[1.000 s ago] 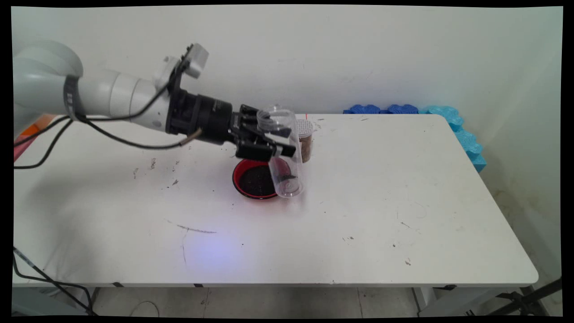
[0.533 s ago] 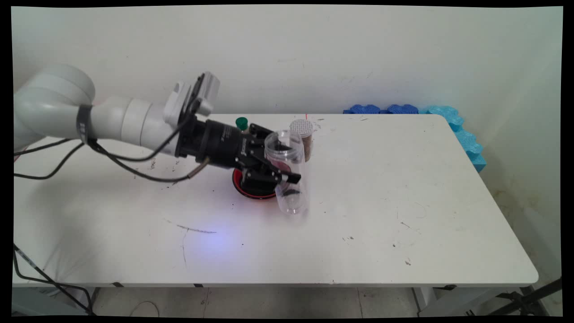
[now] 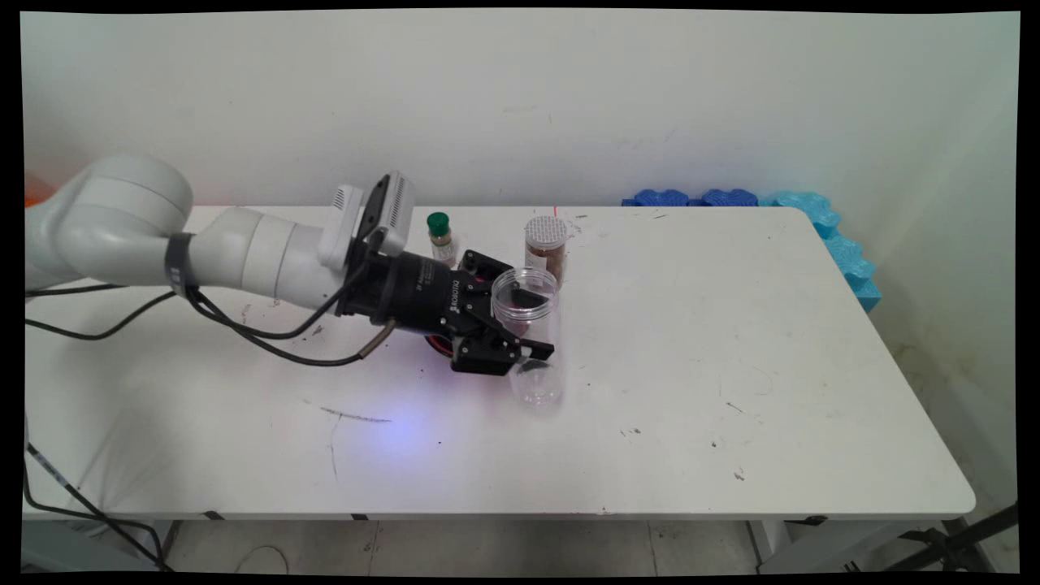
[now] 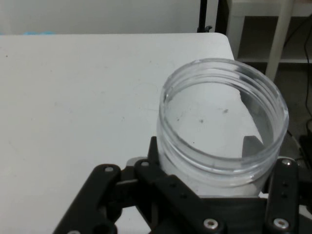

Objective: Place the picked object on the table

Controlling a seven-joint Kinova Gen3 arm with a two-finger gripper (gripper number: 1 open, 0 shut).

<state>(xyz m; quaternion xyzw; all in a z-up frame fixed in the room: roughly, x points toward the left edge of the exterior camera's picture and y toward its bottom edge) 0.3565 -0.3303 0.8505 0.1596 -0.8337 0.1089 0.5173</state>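
Observation:
My gripper (image 3: 530, 325) is shut on a clear, empty plastic jar (image 3: 538, 383), gripping its sides below the open rim. The jar stands upright, mouth up, with its base at or just above the white table (image 3: 731, 366); I cannot tell whether it touches. In the hand view the jar (image 4: 222, 117) fills the space between the fingers of the gripper (image 4: 222, 197). A red bowl (image 3: 435, 344) with dark contents lies just behind the gripper, mostly hidden by it.
A small green-capped bottle (image 3: 439, 236) and a spice jar (image 3: 546, 248) with brown contents stand behind the gripper, toward the wall. Blue foam pieces (image 3: 841, 244) line the table's far right corner. Black cables (image 3: 268, 333) hang from the arm.
The arm has come down and toward the near side with the jar. The jar has swung from tilted to upright and now sits low, right of the red bowl.

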